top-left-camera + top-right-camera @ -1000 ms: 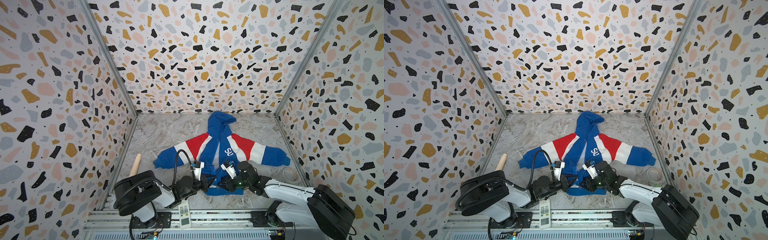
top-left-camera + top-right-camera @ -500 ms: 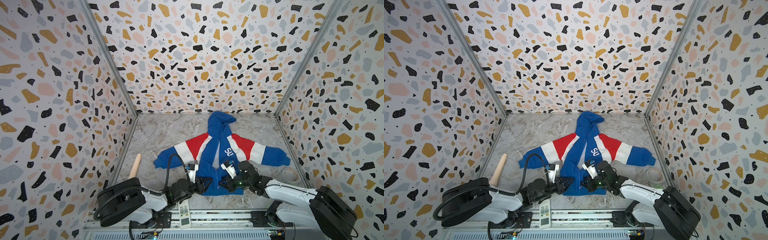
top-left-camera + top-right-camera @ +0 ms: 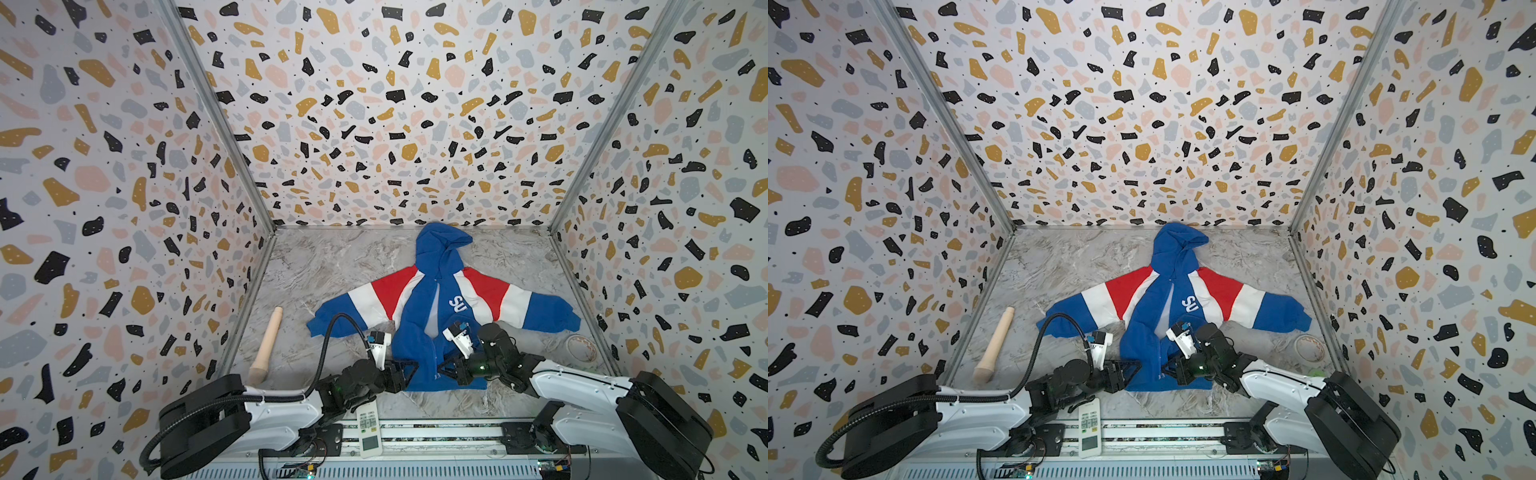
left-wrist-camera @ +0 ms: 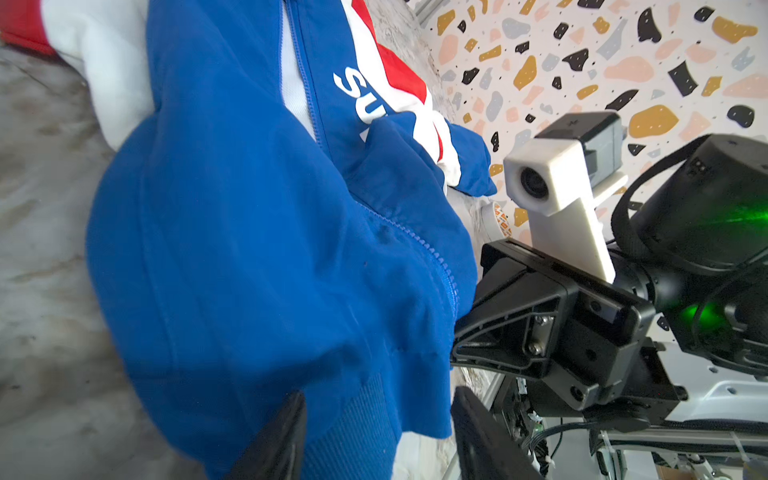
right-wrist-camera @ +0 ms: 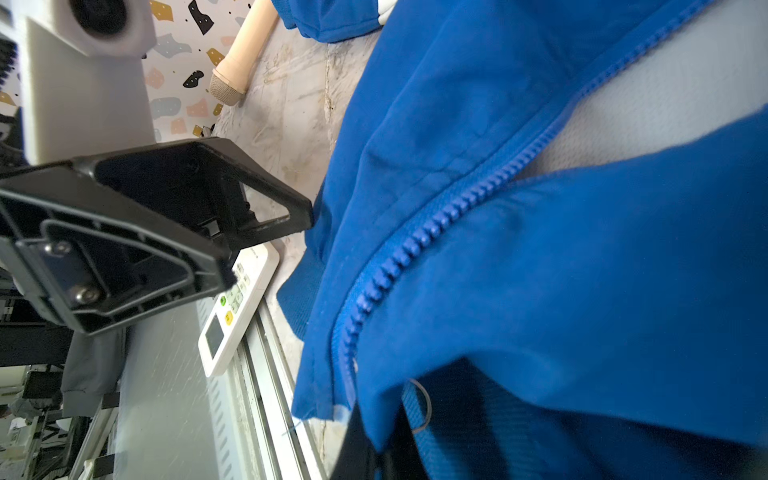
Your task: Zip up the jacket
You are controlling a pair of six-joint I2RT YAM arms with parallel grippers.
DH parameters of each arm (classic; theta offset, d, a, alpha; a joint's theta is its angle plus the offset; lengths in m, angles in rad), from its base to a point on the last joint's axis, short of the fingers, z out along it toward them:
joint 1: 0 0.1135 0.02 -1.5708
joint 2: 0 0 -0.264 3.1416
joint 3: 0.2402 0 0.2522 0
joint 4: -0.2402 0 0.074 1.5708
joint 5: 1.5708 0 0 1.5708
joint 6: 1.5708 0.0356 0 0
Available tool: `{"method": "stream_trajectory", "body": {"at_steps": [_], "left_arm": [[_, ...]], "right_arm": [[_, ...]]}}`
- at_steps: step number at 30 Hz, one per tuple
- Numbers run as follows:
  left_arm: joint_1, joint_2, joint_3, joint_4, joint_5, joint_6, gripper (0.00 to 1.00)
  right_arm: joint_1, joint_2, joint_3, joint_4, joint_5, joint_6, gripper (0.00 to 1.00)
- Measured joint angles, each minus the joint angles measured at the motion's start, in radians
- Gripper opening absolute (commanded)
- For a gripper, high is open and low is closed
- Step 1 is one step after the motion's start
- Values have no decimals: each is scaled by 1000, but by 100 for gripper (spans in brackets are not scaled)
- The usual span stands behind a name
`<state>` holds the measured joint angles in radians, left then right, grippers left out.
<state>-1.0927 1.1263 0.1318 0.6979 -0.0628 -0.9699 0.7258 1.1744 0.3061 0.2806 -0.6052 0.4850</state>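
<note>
Left jaws have opened and drawn back toward 7 o'clock, hem [image 4: 357, 415] edge between them; right jaws have clamped on the hem of the jacket [image 3: 415, 332], flat mid-table, hood at 12. Best regrip beside the zip [image 5: 415, 243] foot, holding the hem taut. Marbled table [image 3: 332, 266], terrazzo walls [image 3: 374, 124] close.

Left arm [image 3: 282, 409], right arm [image 3: 582, 380]: white shells, black joint housings. Black ribbed cable [image 3: 328, 332] on left. White wrist camera [image 4: 544, 178] block. Black triangular fingers [image 5: 301, 212], silver screws [image 5: 85, 295], green light [image 4: 702, 316].

Jacket [image 3: 415, 332] on table [image 3: 332, 266] — microphone [image 3: 268, 343] left, tape roll [image 3: 582, 348] right, remote [image 3: 369, 428] before it.
</note>
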Motion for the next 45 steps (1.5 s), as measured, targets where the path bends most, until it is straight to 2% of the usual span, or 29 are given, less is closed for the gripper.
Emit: {"method": "stream_trajectory", "body": {"at_steps": [11,20,36,42,45], "left_arm": [[-82,42,204,-232,16,46,54],[-93,73,229,-356,-3,51,45],[-132,212,261,-257,26,15,44],[-135,253,262,-237,31,6,32],[-135,257,262,-232,29,4,29]], "right_arm": [[0,9,-5,24,-13,9,0],[0,9,-10,26,-14,16,0],[0,10,-10,26,-20,23,0],[0,11,-10,26,-20,23,0],[0,11,-10,26,-20,22,0]]}}
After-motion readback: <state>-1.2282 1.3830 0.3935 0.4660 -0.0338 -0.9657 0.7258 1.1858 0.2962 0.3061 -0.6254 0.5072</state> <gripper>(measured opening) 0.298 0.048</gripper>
